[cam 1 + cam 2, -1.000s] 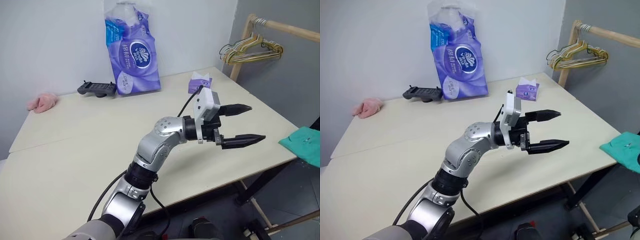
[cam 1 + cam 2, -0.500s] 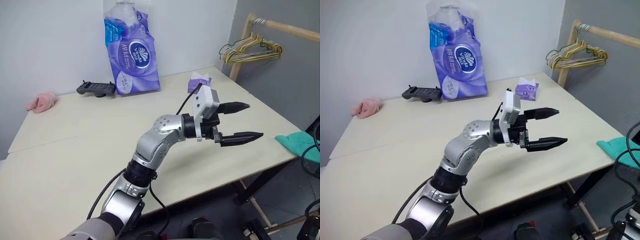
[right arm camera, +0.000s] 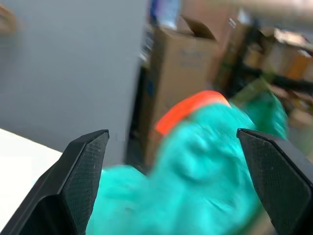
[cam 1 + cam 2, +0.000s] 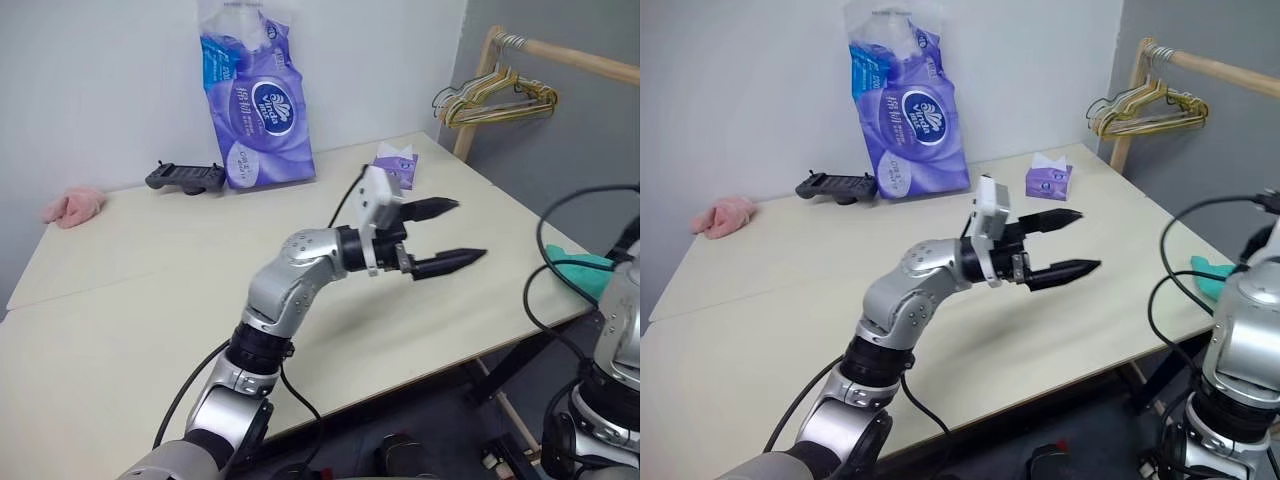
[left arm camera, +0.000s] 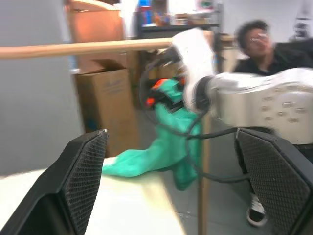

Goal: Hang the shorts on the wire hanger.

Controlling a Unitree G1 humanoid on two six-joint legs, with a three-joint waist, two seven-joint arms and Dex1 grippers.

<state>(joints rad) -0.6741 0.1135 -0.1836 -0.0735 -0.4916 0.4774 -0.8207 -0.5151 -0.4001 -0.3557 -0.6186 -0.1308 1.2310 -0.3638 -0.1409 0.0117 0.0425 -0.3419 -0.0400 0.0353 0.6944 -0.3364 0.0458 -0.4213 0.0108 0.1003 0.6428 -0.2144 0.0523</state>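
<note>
Off the table's [image 4: 300, 330] front right corner, shorts [image 5: 161, 147] draped downward.

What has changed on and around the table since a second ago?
The right arm has swung up into view at the table's right edge, in front of the shorts. The left tool, open, has drifted slightly left. The purple bag, tissue box, controller and pink cloth stayed put.
</note>
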